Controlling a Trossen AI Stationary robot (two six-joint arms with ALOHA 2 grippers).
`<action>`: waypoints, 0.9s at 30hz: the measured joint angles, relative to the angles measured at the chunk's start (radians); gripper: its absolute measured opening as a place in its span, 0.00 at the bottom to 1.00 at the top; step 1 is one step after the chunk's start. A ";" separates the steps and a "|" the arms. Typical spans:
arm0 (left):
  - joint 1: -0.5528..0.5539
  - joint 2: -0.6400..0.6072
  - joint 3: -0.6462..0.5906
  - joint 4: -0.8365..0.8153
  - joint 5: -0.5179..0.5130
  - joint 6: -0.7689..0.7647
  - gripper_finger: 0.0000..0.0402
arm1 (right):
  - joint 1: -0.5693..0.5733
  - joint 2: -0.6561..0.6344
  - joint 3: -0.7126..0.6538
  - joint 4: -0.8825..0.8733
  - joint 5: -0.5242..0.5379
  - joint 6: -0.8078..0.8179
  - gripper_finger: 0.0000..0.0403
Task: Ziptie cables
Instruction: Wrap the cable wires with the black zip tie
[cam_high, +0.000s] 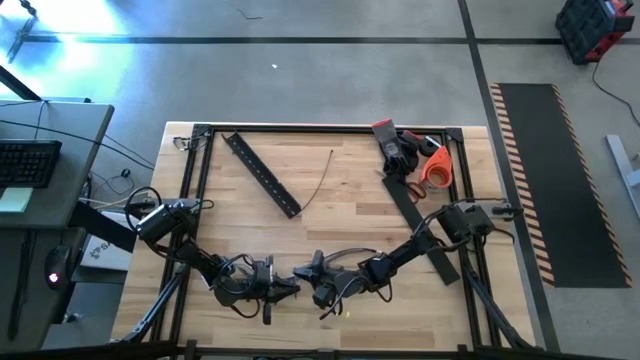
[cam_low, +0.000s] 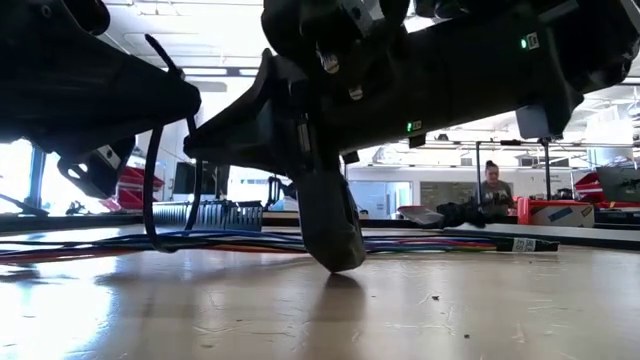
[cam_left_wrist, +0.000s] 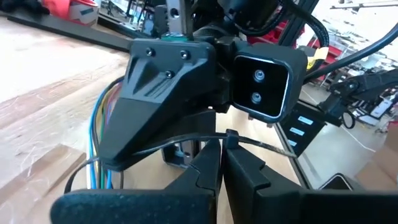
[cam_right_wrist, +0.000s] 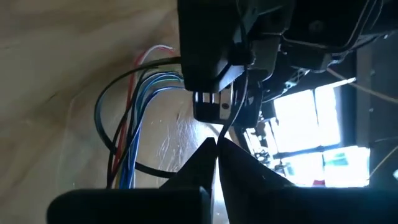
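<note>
— Now, item one: where are the thin multicoloured wires (cam_right_wrist: 134, 118)?
— Near front edge of pale wooden tabletop (cam_high: 340, 190), between both arms.
— Tools?
— Left tool (cam_high: 283, 287) closed; right tool (cam_right_wrist: 216, 144) closed on a thin black zip-tie strap (cam_right_wrist: 236, 102).

In the high view, my left gripper (cam_high: 285, 287) and right gripper (cam_high: 303, 272) meet nose to nose, and the cables (cam_high: 350, 255) between them are too thin to trace; in the low view my gripper finger covers a small part of the bundle (cam_low: 420, 243), whose left end runs out of the picture; the person (cam_low: 492, 183) in the room behind is too small to detail; the red and orange items (cam_high: 425, 165) at the tabletop's far corner cannot be identified.
</note>
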 joint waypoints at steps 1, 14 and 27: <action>0.000 0.000 0.000 0.000 0.002 -0.009 0.00 | 0.005 0.000 0.000 0.007 0.005 -0.023 0.00; 0.012 0.000 -0.008 -0.002 0.060 -0.102 0.00 | 0.058 0.000 0.000 0.043 -0.002 -0.323 0.00; 0.030 0.002 -0.008 -0.007 0.043 -0.113 0.00 | 0.040 0.000 0.000 0.038 -0.011 -0.130 0.02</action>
